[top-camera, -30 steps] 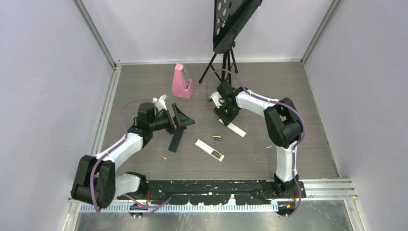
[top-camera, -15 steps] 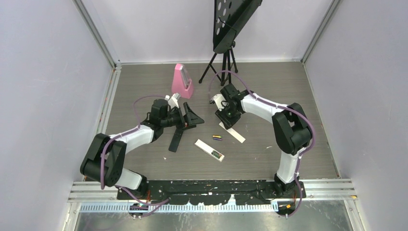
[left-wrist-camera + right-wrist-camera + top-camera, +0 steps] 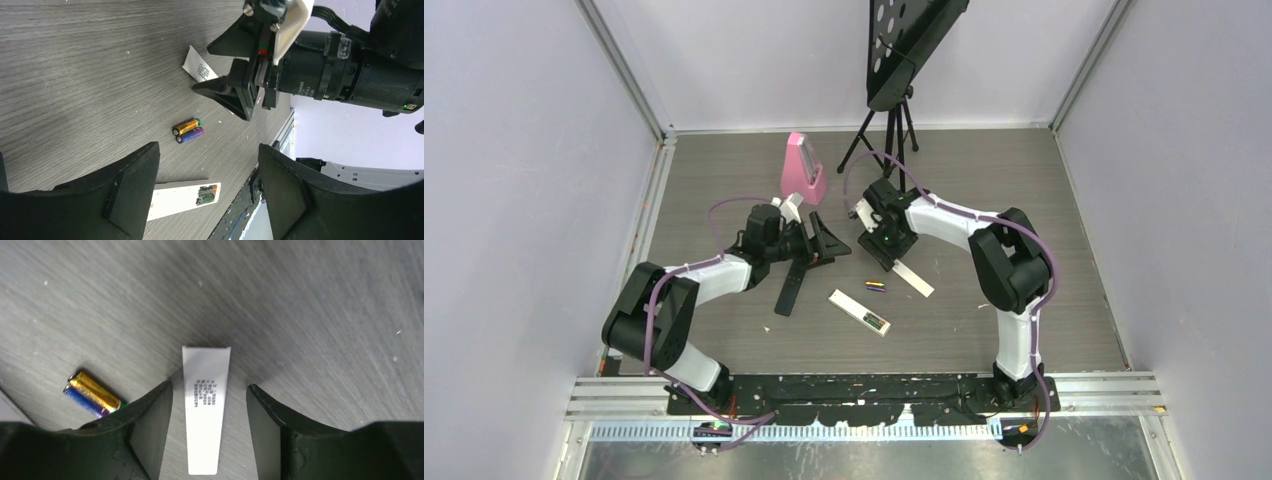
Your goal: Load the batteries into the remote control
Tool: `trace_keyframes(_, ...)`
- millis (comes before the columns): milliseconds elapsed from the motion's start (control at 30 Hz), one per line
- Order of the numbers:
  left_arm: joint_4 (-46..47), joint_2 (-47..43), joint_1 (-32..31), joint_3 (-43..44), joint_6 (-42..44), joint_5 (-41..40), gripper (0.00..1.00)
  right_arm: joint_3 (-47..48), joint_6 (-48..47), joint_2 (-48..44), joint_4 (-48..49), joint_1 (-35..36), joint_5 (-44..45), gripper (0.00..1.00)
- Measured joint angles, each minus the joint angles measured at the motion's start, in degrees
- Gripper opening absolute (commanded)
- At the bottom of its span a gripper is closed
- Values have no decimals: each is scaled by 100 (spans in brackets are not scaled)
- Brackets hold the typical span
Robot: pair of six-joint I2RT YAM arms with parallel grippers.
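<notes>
Grasp: my right gripper (image 3: 207,386) is closing; cover (image 3: 206,415) lies flat between its fingers, touching neither; left gripper (image 3: 209,147) open, empty, slightly narrowed; batteries (image 3: 188,131) just ahead of it; remote (image 3: 790,290) beside it, nearer my base; I judge both free to fetch.

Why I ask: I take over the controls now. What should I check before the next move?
1. The left hand is open and empty: ok.
2. The right hand is open around the white strip, not touching it: ok.
3. The two loose batteries lie side by side, uncovered: ok.
4. The black remote is gripped by neither hand: ok.
5. Its battery slot is open and facing up: cannot tell.
6. The white remote lies apart from the loose batteries: ok.
</notes>
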Motion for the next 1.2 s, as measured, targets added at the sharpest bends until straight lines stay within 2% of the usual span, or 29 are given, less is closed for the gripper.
trace_keyframes(233, 7, 96, -4, 98, 15, -9, 60, 533, 79, 378, -295, 7, 46, 39)
trace_keyframes(467, 35, 479, -20, 295, 37, 24, 52, 616, 136, 437, -407, -111, -256, 36)
trace_keyframes(600, 144, 763, -83, 339, 22, 46, 51, 546, 136, 382, -337, -120, -354, 36)
trace_keyframes(800, 654, 1207, -205, 341, -166, 59, 58, 114, 131, 2, -157, -142, -520, 37)
trace_keyframes(1200, 1257, 1851, -671, 560, -693, -310, 58, -356, 140, -640, 155, -142, -868, 37)
